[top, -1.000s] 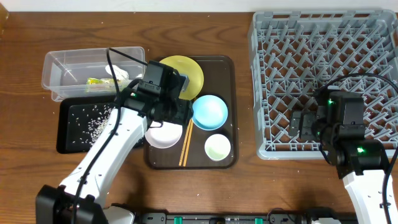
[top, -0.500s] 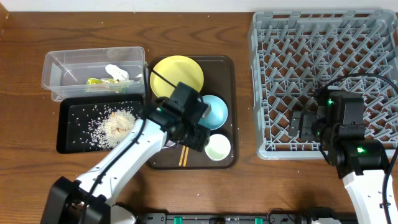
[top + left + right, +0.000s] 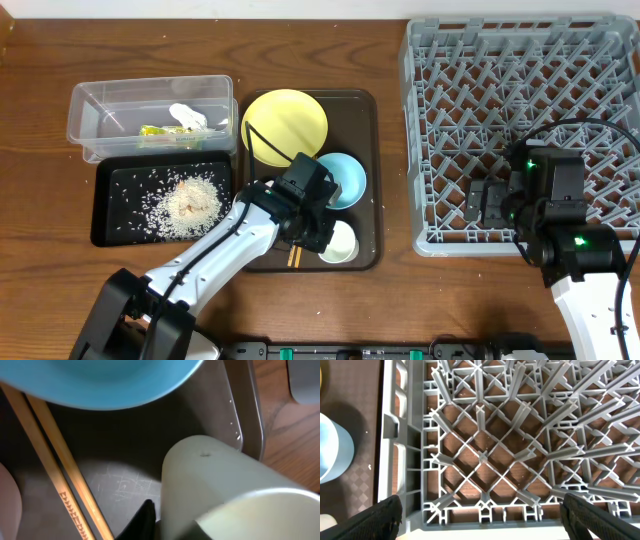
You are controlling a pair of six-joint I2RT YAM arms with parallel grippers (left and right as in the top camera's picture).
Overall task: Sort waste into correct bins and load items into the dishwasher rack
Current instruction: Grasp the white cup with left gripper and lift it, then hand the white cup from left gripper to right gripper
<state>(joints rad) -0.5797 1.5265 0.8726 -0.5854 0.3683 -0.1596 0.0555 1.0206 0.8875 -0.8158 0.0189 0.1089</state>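
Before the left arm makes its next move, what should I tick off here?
1. The left gripper is at the pale cup: ok.
2. Its jaws are closed on the cup: cannot tell.
3. The chopsticks lie apart from the cup: ok.
4. The blue bowl is not touching the cup: ok.
5. The right gripper is open, holding nothing, above the dishwasher rack: ok.

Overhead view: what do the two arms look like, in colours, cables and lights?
Both arms have white links with black joint housings. The left arm ends in a black wrist block, with a thin black cable looping above it. The right arm carries black modules with small green lights and a black cable arcing over them. Its fingertips are black.
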